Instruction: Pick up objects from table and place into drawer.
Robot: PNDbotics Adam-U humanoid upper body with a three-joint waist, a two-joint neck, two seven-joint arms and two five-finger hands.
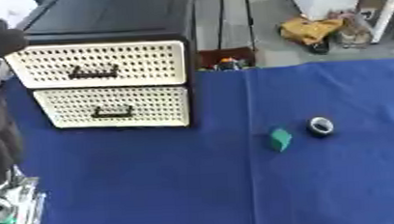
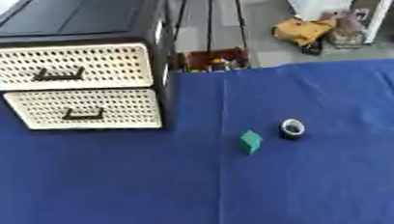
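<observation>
Neither hand's fingers can be made out, and with both drawers (image 2: 69,67) closed and the green block (image 2: 251,142) beside the tape roll (image 2: 292,128) on the blue cloth (image 2: 153,184), opening a drawer comes first.

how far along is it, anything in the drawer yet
Nothing looks done. Both drawers of the cabinet are closed, upper drawer and lower drawer alike. Nothing is in hand: only part of a robot hand can be made out in either view. Left to do: open a drawer, then move the green block and the small roll of tape, which both lie on the blue table.
</observation>
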